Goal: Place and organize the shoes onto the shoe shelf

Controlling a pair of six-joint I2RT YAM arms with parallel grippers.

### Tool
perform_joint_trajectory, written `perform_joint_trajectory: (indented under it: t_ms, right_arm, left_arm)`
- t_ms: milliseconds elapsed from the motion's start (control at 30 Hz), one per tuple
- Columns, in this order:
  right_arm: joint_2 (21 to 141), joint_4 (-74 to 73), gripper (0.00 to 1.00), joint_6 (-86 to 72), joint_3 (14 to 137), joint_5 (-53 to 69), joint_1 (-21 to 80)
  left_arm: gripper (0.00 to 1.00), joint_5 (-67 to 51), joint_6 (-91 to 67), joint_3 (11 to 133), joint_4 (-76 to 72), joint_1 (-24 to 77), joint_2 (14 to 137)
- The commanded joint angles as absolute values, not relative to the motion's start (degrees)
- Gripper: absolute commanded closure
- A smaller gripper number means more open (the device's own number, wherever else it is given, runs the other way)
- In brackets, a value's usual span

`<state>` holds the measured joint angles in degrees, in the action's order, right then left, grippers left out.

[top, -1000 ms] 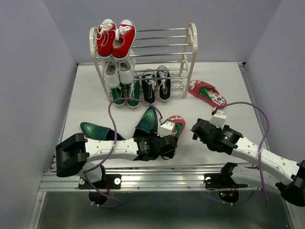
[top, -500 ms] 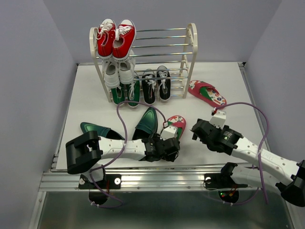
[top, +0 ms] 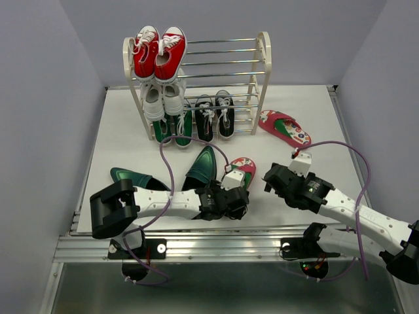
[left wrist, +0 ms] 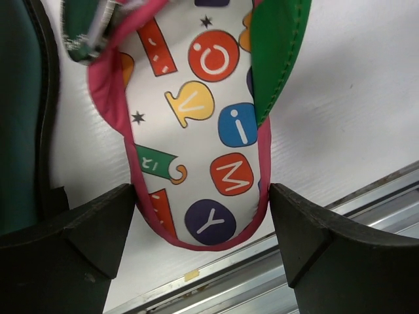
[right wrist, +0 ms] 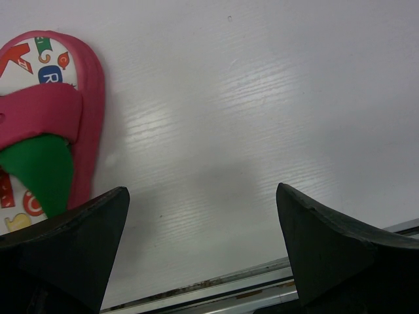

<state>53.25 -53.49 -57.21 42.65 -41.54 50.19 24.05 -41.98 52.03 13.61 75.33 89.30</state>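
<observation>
Flip-flop point(left wrist: 196, 118) heel sits right between the left claw point(left wrist: 201, 196) fingers, footbed up, flat on the table point(left wrist: 340, 98). Left claw is spread wide and straddles the heel. Its fingertips point(left wrist: 124, 203) are level with the sole's edges and I see no squeeze, so it isn't gripping. Green loafer point(left wrist: 19, 98) is just outside the claw's left finger, close to touching it.

Step in hand, my read: pinch the heel across its width.
- Close evenly so both pads meet the pink rim together.
- Sole looks thin and soft, so expect bowing. Grip near the heel end, not on the strap.
- Watch that the left finger doesn't drag the loafer.
- Lift clear before swinging to the shoe shelf point(top: 264, 65), well ahead of the claw.

Axis: the long axis runs straight out from the claw's palm, heel nearest, toe pointing away, roughly at the shelf. The clamp goes across the short axis, which is good.

Right claw point(right wrist: 203, 196) is also open and empty over bare table. A flip-flop toe lies off its left finger, probably the same one. Second flip-flop point(top: 283, 127) lies further out, toward the shelf.
</observation>
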Motion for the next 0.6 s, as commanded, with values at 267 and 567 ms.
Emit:
perform_joint_trajectory:
  t_ms: [267,567]
  right_arm:
    - [51.9,-51.8,0.00,-57.6,43.3,-43.2,49.8]
    - [51.6,-51.5,0.00,-57.3,43.8,-43.2,49.8]
  left_arm:
    - [0.01,22.1,-37.5,53.8,11.5,74.4,82.2]
    - [0.05,21.4,-36.9,52.6,7.9,65.8,83.9]
